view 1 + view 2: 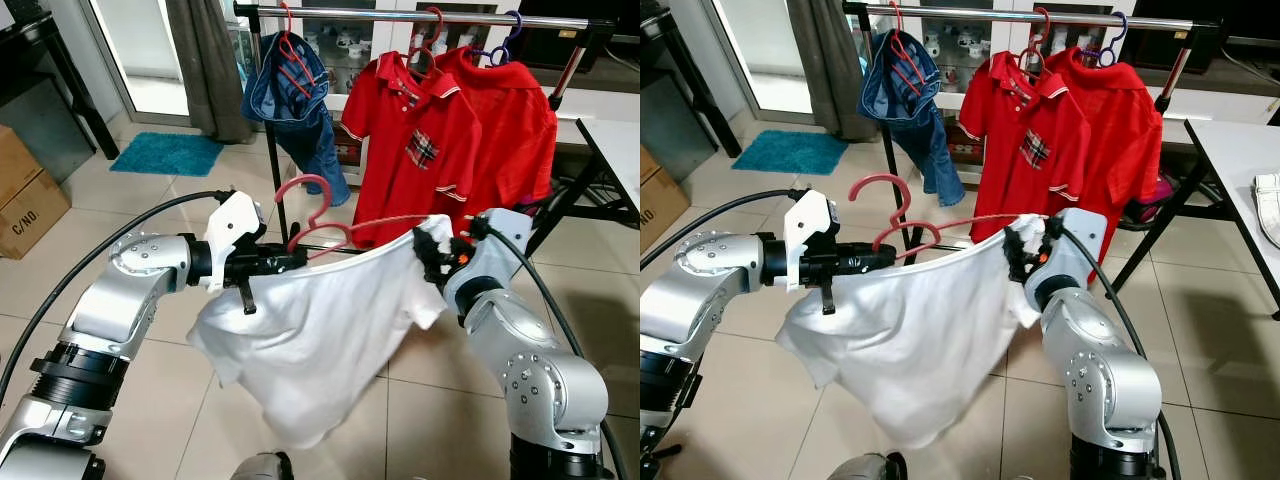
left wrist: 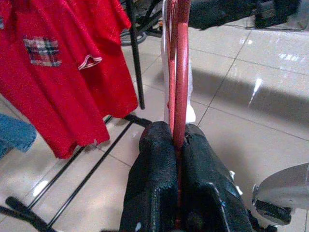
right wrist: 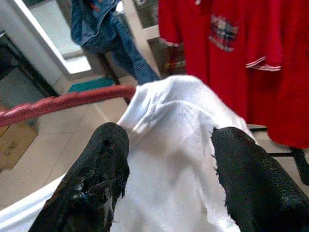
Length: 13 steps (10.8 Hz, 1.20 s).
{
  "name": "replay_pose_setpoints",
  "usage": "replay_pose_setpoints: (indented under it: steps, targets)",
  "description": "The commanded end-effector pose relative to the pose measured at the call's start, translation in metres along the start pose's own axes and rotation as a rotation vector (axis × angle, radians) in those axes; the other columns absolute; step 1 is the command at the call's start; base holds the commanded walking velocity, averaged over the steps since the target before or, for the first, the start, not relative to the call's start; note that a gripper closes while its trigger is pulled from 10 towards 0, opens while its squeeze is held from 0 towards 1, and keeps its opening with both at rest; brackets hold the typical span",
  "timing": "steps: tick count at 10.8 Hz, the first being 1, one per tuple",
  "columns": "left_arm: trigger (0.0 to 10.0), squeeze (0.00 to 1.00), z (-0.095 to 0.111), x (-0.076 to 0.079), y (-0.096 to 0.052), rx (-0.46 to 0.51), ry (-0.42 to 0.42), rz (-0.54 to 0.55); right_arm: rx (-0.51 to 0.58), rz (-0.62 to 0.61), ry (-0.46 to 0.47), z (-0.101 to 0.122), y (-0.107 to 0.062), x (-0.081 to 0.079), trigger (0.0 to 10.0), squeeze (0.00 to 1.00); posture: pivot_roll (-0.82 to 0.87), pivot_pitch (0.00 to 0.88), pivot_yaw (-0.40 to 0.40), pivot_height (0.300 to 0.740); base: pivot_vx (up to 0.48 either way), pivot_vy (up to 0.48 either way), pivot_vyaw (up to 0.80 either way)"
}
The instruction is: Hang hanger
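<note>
Left claw point(image 2: 176, 159) clamped on the red hanger point(image 1: 318, 218); its bar runs level across to the right claw point(image 3: 169, 169), whose fingers stand apart around the white shirt point(image 1: 320, 330). Hook points up. Beyond both claws, open floor point(image 1: 150, 210), then the rail point(image 1: 420, 14), bare between jeans point(image 1: 300, 110) and red shirts point(image 1: 430, 150).

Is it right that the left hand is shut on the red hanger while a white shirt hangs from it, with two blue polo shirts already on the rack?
Not quite: the polo shirts on the rack are red, as the left eye view shows. The left hand is indeed shut on the red hanger, which carries the white shirt.
</note>
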<state>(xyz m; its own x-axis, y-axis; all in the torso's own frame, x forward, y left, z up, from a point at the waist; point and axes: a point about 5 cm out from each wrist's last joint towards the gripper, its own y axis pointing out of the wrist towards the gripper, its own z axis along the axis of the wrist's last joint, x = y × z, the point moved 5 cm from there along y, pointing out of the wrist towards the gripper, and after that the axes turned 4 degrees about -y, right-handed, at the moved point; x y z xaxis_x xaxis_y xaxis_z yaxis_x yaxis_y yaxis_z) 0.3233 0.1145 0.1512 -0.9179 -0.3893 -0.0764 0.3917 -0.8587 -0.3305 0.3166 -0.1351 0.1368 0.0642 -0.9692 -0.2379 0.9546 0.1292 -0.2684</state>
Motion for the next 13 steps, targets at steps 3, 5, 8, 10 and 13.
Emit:
replay_pose_setpoints:
  steps: [3, 5, 8, 10, 13]
  targets:
    - [0.0, 0.00, 0.011, -0.005, 0.002, 0.014, 0.042, 0.013, -0.002, 0.058, -0.004, 0.002, -0.001, -0.009, 10.0, 0.00, 0.04, 0.037, 0.053, 0.740, 0.000, 0.000, 0.00]
    - [0.0, 0.00, 0.012, 0.002, 0.003, 0.020, 0.042, -0.019, 0.002, 0.052, 0.003, 0.004, 0.001, -0.007, 10.0, 0.00, 0.04, 0.037, 0.052, 0.740, 0.000, 0.000, 0.00]
    - [0.0, 0.00, 0.010, 0.003, 0.004, 0.013, 0.040, -0.036, 0.010, 0.046, 0.002, 0.008, 0.004, -0.005, 10.0, 0.00, 0.03, 0.037, 0.055, 0.740, 0.000, 0.000, 0.00]
    - [0.0, 0.00, 0.010, 0.003, 0.004, 0.013, 0.043, -0.040, -0.002, 0.025, 0.005, 0.005, 0.004, -0.001, 3.6, 0.00, 0.03, 0.037, 0.057, 0.740, 0.000, 0.000, 0.00]
    - [0.0, 0.00, 0.013, 0.002, 0.003, 0.016, 0.045, -0.042, -0.013, 0.014, 0.005, 0.002, 0.006, 0.003, 1.1, 0.00, 0.04, 0.031, 0.057, 0.740, 0.000, 0.000, 0.00]
